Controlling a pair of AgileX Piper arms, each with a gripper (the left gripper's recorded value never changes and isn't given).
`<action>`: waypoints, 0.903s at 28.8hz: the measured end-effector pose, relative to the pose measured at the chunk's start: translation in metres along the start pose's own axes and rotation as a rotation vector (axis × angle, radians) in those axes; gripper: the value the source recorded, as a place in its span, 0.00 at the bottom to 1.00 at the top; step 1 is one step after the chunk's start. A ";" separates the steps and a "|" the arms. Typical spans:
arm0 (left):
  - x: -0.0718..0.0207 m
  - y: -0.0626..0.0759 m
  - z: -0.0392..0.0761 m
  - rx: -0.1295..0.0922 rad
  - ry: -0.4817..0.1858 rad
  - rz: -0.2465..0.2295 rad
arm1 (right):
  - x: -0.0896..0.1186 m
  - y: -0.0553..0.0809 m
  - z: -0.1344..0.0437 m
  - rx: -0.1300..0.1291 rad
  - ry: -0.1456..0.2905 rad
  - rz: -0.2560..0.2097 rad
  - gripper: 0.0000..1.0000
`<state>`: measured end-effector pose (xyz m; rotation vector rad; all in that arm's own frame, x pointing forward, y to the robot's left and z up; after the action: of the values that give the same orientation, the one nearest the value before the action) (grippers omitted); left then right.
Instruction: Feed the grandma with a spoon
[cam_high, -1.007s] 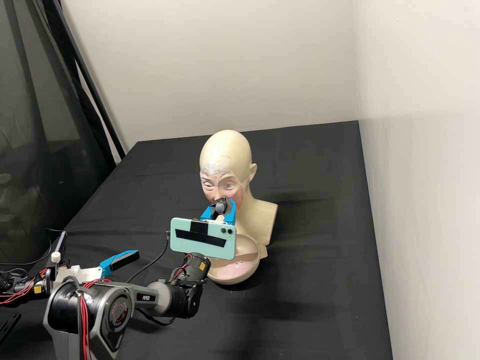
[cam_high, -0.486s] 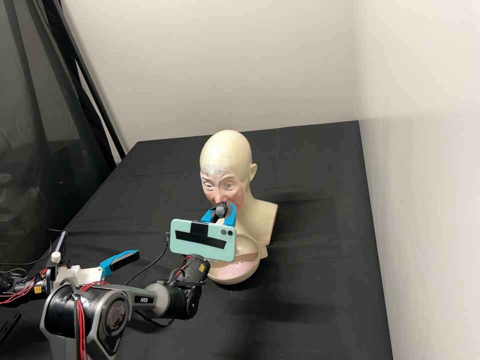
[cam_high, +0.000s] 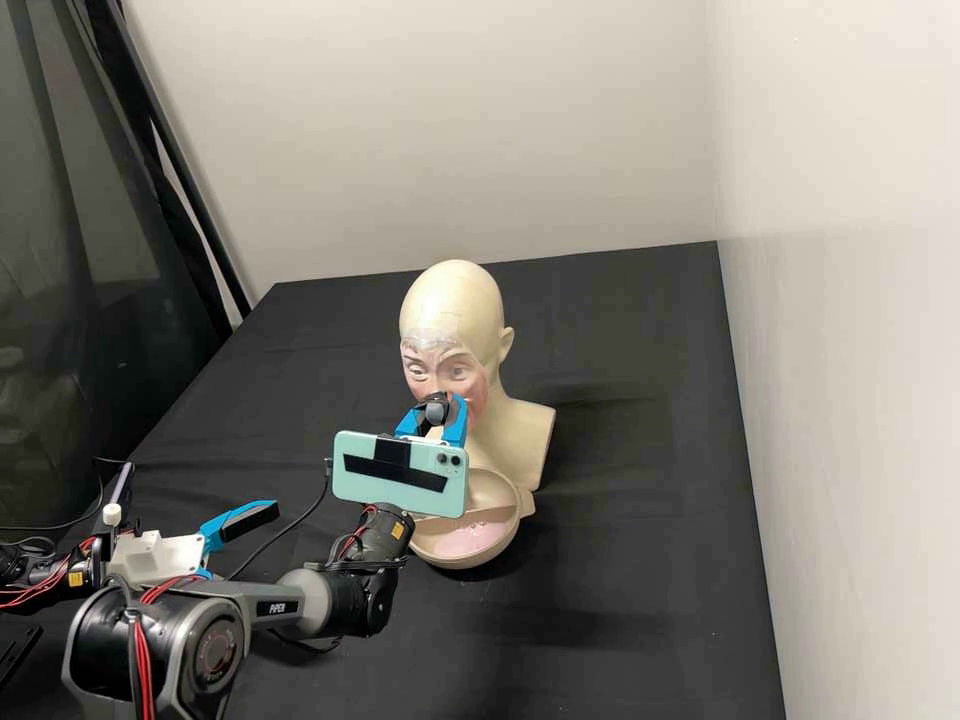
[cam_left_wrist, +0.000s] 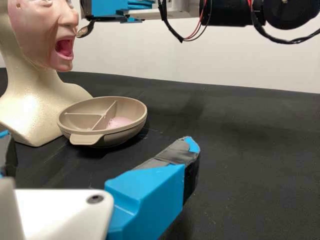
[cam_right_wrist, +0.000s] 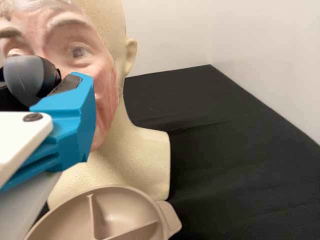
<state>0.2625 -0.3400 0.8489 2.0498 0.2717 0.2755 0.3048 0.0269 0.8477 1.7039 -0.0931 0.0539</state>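
- A pale mannequin head, the grandma (cam_high: 455, 340), stands on a black bench (cam_high: 620, 400) with her painted mouth (cam_left_wrist: 65, 48) wide open.
- The right tool (cam_high: 437, 418) is raised in front of the grandma's face. Its two blue fingers are clamped on the thick dark grey handle of a spoon (cam_left_wrist: 82, 31).
- From the side, the spoon's metal tip sits just in front of the grandma's upper lip, a little above the open mouth. It is not inside the mouth, and I cannot tell whether it touches her face.
- I cannot tell whether the spoon carries any food.
- A tan divided bowl (cam_high: 495, 520) rests on the bench just in front of the grandma's chest. One of its compartments holds some pink food (cam_left_wrist: 119, 121).
- A mint green phone (cam_high: 400, 475) is strapped across the right arm's wrist, between the grandma and the camera.
- The left tool (cam_high: 258, 515) lies low over the bench, well apart from the grandma and off to the side of her face. Its fingers are spread apart and hold nothing.
- Progress, as a judgement: the spoon is picked up and brought to her lips, so the feeding is nearly there. What seems left is to draw the spoon back away from her face.
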 end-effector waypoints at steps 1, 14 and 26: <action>0.0000 0.000 0.000 0.000 0.000 0.000 | 0.000 0.000 -0.002 0.000 0.005 -0.001 0.00; -0.0001 0.000 -0.001 0.000 0.002 0.001 | -0.002 -0.006 -0.010 0.002 0.031 -0.021 0.00; 0.0001 0.000 0.000 0.005 0.008 0.003 | -0.003 -0.007 -0.008 0.003 0.025 -0.026 0.00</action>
<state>0.2627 -0.3401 0.8489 2.0543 0.2748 0.2852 0.3027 0.0362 0.8412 1.7065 -0.0523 0.0565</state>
